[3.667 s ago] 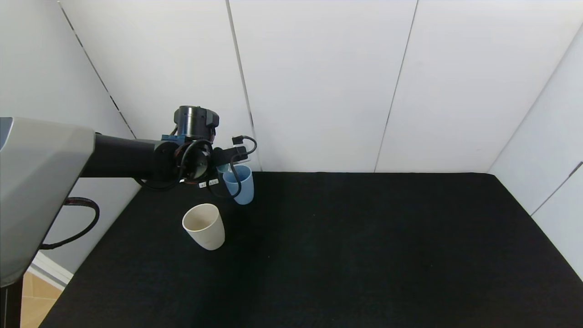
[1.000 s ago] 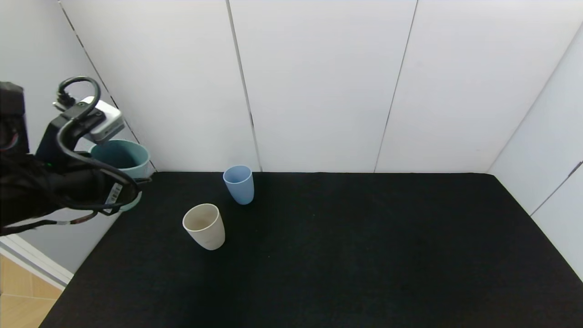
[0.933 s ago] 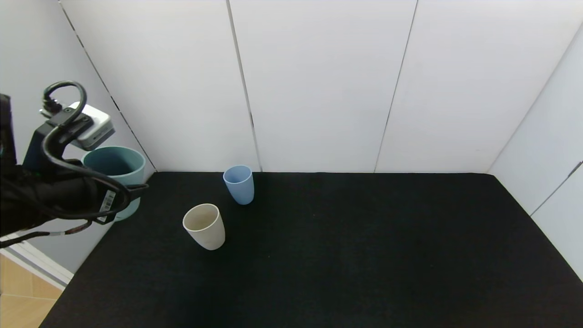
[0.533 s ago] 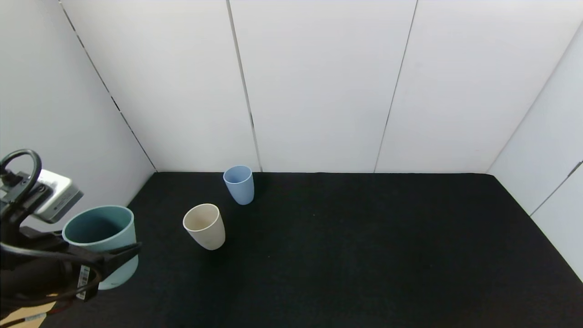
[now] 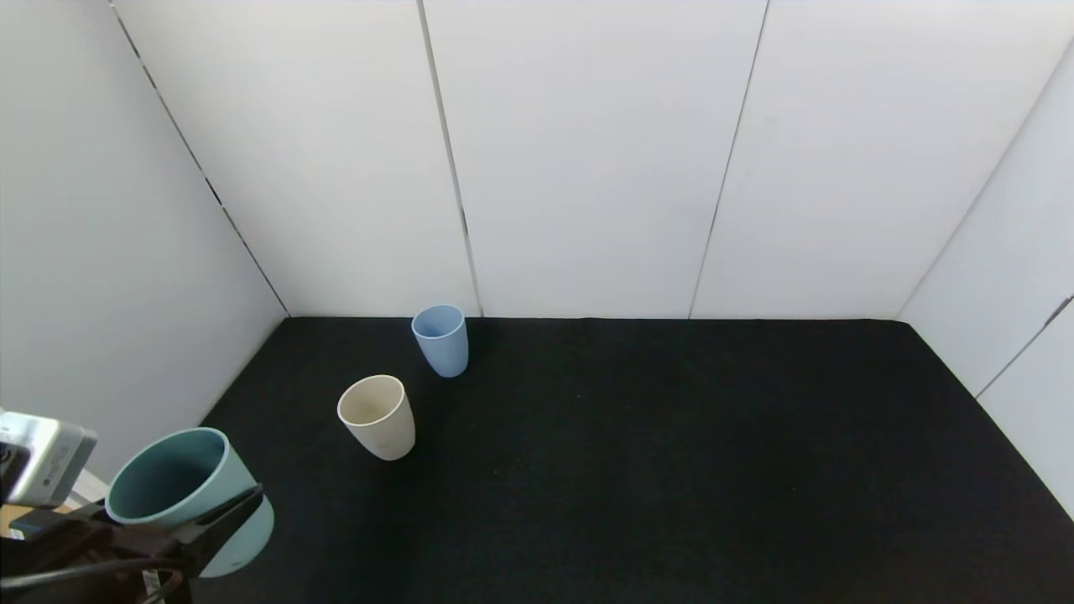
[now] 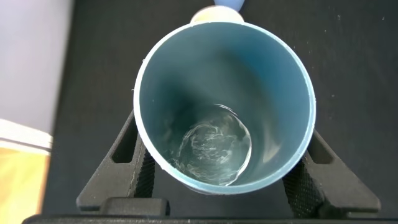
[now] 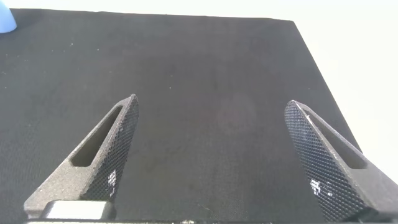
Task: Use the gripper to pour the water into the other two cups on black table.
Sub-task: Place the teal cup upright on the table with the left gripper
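Note:
My left gripper is shut on a pale teal cup with a dark teal inside, at the near left corner of the black table. In the left wrist view the teal cup stands upright between the fingers, with a little water at its bottom. The cream cup stands on the table's left part. The light blue cup stands behind it near the back wall. My right gripper is open and empty above bare cloth; it does not show in the head view.
White wall panels close the table at the back and both sides. The table's left edge drops to a wooden floor beside my left arm. A sliver of the blue cup shows far off in the right wrist view.
My left gripper, holding the teal cup, has come away from the blue cup, swung left and moved toward the near left corner. The cream and blue cups have not moved.

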Controlling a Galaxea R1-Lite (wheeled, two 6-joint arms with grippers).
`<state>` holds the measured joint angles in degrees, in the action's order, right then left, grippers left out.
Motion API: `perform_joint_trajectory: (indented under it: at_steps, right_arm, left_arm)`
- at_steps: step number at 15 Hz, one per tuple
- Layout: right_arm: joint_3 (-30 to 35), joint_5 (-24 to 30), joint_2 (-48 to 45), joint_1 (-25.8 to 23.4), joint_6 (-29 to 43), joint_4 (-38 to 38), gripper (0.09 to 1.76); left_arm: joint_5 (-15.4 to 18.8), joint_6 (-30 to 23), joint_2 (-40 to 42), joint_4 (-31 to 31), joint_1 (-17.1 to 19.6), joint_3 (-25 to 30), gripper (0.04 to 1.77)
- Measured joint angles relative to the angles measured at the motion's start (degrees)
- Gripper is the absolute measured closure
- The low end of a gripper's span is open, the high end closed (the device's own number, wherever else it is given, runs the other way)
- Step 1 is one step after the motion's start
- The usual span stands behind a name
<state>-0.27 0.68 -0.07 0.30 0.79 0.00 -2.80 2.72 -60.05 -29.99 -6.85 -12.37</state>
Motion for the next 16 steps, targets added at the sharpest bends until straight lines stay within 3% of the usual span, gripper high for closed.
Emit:
perform_joint_trajectory:
  at_steps: [5, 8, 13, 16]
  right_arm:
    - [0.0, 0.0, 0.0, 0.0, 0.0, 0.0, 0.14]
    - [0.0, 0.0, 0.0, 0.0, 0.0, 0.0, 0.14]
    - [0.0, 0.0, 0.0, 0.0, 0.0, 0.0, 0.14]
    - [0.0, 0.0, 0.0, 0.0, 0.0, 0.0, 0.14]
  left_arm:
    - [-0.1, -3.8, -4.5, -4.1, 0.4, 3.1, 0.66]
    - [-0.4, -3.9, -11.3, -13.8, 0.4, 4.8, 0.66]
    - [-1.3, -3.4, -27.3, -36.9, 0.4, 10.2, 0.66]
    - [-1.9, -3.6, -33.9, -41.4, 0.3, 12.0, 0.66]
